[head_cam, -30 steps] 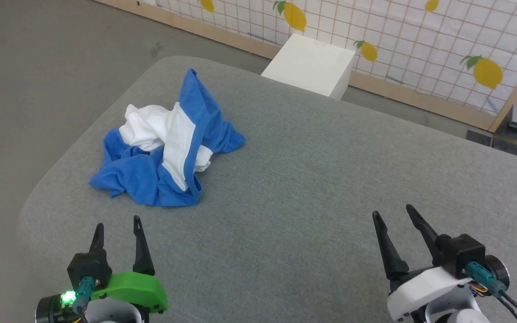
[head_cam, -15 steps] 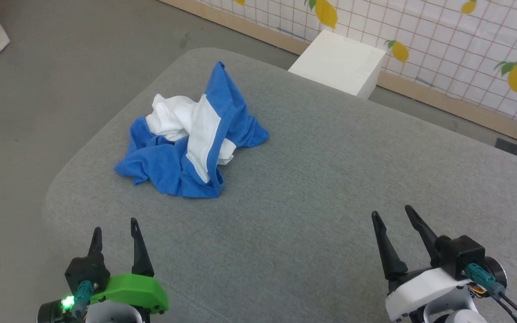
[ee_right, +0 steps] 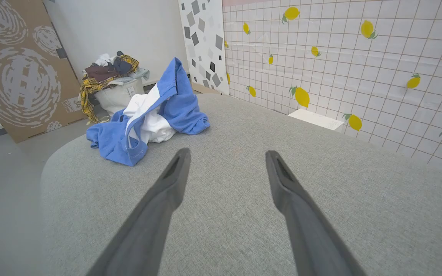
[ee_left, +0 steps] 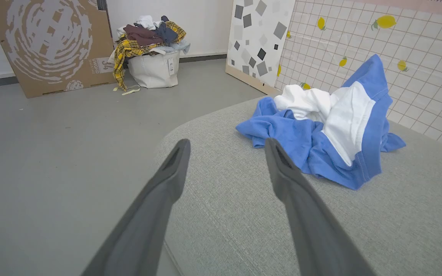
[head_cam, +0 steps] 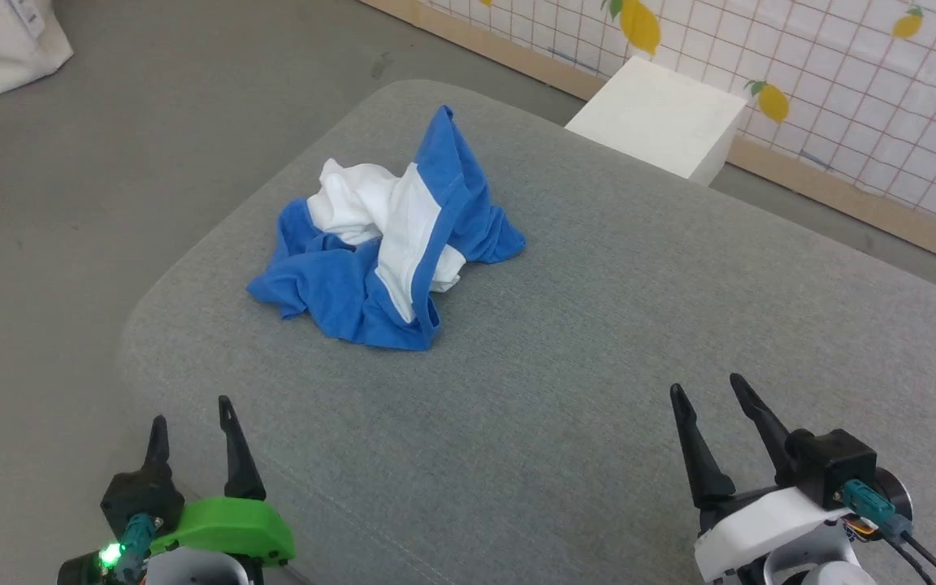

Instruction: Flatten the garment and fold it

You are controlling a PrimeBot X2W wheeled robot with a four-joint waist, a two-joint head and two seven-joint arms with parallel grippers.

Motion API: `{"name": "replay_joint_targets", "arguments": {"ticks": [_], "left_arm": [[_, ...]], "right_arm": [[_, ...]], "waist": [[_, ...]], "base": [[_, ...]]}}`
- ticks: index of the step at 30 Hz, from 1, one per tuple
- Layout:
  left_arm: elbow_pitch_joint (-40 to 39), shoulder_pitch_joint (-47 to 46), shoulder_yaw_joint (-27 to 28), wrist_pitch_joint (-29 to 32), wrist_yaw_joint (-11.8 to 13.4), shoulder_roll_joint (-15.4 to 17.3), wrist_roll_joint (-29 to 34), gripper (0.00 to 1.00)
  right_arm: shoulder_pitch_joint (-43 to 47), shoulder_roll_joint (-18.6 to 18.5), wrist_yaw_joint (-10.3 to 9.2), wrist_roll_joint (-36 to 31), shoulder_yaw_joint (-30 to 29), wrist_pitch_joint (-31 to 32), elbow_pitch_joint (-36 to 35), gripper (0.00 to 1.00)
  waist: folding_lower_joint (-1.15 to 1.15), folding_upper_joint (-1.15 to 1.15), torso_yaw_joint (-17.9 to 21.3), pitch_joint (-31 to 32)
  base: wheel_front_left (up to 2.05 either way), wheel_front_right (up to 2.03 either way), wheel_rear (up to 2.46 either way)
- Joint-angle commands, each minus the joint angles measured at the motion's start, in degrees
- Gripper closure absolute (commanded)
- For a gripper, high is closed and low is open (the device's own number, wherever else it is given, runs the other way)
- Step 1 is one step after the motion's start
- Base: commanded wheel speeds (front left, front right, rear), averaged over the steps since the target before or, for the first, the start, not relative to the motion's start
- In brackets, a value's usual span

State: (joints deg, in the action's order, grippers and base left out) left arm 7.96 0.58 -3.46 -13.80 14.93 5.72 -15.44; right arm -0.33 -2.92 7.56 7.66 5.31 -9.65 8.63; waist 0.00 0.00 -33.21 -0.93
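grey padded tabletop (head_cam: 598,325): broad, rounded corners. garment (head_cam: 387,244): crumpled heap near far left corner, blue folds over white panel. likely light, limp, no stiffness; best grab blue edges at heap's near side. left gripper (head_cam: 191,409), right gripper (head_cam: 704,382): 2 fingers each spread, empty, near front edge.

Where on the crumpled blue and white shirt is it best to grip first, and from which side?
Probably the loose blue corner of the garment nearest the left end effector, coming low from the near left. It lies flat at the heap's edge, free of the folds.
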Motion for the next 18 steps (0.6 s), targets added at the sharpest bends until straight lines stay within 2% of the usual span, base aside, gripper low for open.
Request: {"name": "replay_joint_targets", "arguments": {"ticks": [1, 4, 8, 18], "left_arm": [[0.04, -0.41, 0.15, -0.73, 0.63, 0.53, -0.53, 0.00], [-0.21, -1.13, 0.40, -1.10, 0.44, 0.74, -1.55, 0.00], [0.26, -4.23, 0.60, -1.03, -1.60, 1.79, -2.76, 0.00], [9.53, -22.22, 0.66, 6.32, -6.03, 4.59, -6.45, 0.00]], "right_arm": [[-1.00, 0.04, -0.07, 0.58, 0.18, -0.68, 0.36, 0.00], [-0.94, 0.04, -0.08, 0.78, 0.11, -0.81, 0.48, 0.00], [-0.99, 0.04, -0.08, 0.46, -0.12, -0.41, -0.02, 0.00], [-2.87, 0.04, -0.08, -2.24, -0.13, 1.72, -2.64, 0.00]], "waist": [[0.00, 0.00, -0.57, -0.07], [0.00, 0.00, -0.81, -0.23], [0.00, 0.00, 0.86, -1.35], [0.00, 0.00, 9.74, -9.08]], "base": [[0.00, 0.00, 0.00], [0.00, 0.00, 0.00], [0.00, 0.00, 0.00], [0.00, 0.00, 0.00]]}}
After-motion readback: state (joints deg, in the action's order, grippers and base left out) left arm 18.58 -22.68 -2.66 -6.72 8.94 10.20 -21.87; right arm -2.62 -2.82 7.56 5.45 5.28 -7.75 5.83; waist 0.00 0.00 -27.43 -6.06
